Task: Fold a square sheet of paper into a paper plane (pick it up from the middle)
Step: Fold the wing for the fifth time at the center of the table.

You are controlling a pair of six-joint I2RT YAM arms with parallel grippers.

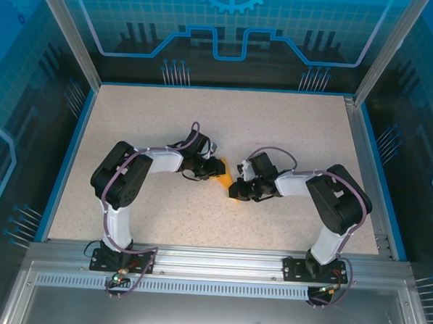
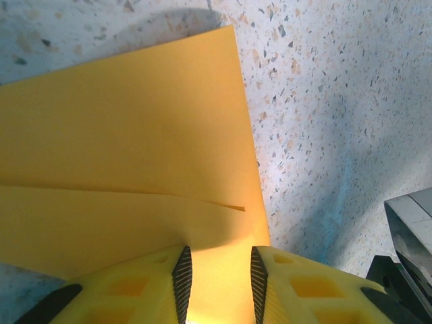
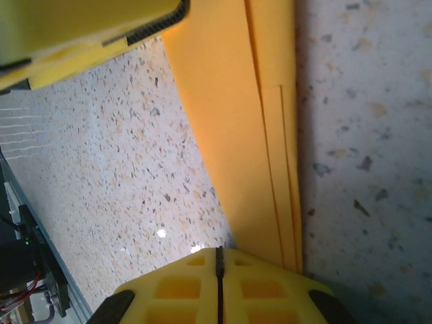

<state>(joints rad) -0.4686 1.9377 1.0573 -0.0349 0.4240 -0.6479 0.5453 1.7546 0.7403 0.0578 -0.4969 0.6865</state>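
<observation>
Creased square sheet of paper (image 1: pixel 225 178) lying at the middle of the table (image 1: pixel 131 121); left gripper (image 2: pixel 219 263) pressing on it, jaws narrowly apart; right gripper (image 3: pixel 219 255) meeting its edge, jaws closed; thin, light and limp, it is likely needing a gentle edge pinch.

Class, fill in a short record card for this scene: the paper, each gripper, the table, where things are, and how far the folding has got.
paper: orange-yellow sheet, lying on the table, folded, with overlapping layers along one edge
left gripper: jaws apart, the sheet showing in the gap
right gripper: jaws shut, tip at the sheet's layered edge; whether it pinches the sheet cannot be told
table: speckled beige, blue rim
position: both grippers meet at the sheet near the table's middle
progress: some folds made; final shape hard to judge
</observation>
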